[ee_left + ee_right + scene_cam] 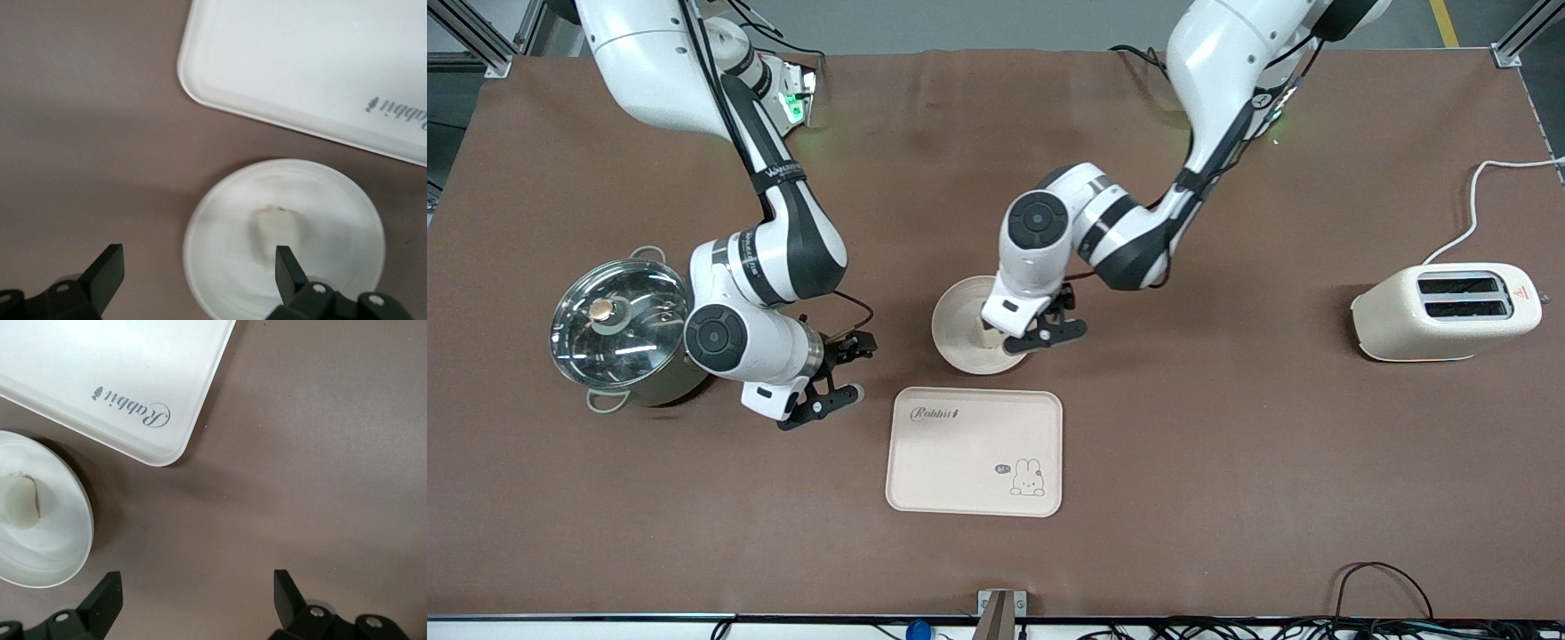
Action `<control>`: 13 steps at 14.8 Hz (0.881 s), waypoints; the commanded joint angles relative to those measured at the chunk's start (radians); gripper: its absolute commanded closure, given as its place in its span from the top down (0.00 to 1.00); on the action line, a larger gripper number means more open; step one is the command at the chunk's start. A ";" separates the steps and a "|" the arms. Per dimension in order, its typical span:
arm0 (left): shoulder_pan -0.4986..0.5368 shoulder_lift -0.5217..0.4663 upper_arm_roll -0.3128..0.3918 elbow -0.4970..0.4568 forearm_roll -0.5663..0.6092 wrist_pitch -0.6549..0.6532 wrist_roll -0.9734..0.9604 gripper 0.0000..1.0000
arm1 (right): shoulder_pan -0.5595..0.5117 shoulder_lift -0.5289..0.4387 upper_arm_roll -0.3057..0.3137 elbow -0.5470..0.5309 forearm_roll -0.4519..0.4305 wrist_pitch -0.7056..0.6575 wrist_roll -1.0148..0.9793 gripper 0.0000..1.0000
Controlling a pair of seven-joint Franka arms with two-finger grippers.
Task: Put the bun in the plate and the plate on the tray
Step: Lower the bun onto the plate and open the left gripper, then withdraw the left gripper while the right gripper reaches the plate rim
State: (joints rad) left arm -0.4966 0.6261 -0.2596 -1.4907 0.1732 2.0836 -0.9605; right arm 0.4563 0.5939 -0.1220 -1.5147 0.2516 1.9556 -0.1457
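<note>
At the right arm's end of the desk a steel pot (624, 331) with a glass lid stands by the right arm, whose gripper (838, 373) waits low over bare desk between the pot and the tray (975, 451), its fingers (101, 603) spread wide and holding nothing. The tray lies empty near the middle of the desk, toward the edge closest to the front camera. Just beside the tray's lettered edge, a little farther from the camera, sits the plate (957, 324), and the bun (272, 231) rests in its middle, so the first step looks done and the step in hand seems to be moving the plate onto the tray. The left gripper (1044, 326) hangs over the plate with its fingers (288, 269) wide apart and empty; in the left wrist view one finger is over the dish close to the bun and the other is out past the rim, so the rim lies between them. The next move probably calls for dropping lower, pinching the rim and carrying the plate level so the bun does not roll off. A cream toaster (1446, 313) stands well apart near the left arm's end of the desk
</note>
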 commanded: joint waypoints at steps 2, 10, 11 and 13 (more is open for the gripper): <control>0.192 -0.188 -0.003 -0.019 0.008 -0.204 0.409 1.00 | 0.005 0.003 -0.002 0.007 0.020 0.002 0.011 1.00; 0.539 -0.485 -0.012 -0.016 -0.060 -0.463 0.873 1.00 | 0.065 0.101 -0.001 0.004 0.234 0.083 -0.003 0.82; 0.559 -0.523 -0.010 -0.016 -0.063 -0.490 0.891 1.00 | 0.077 0.113 -0.001 0.004 0.264 0.086 -0.003 0.79; 0.599 -0.566 -0.004 -0.016 -0.064 -0.505 0.919 1.00 | 0.097 0.132 -0.001 0.004 0.285 0.106 -0.003 0.75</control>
State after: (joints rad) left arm 0.0678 0.1228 -0.2577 -1.4778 0.1231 1.5959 -0.0664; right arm 0.5330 0.7096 -0.1175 -1.5146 0.4964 2.0425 -0.1462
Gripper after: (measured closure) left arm 0.000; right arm 0.225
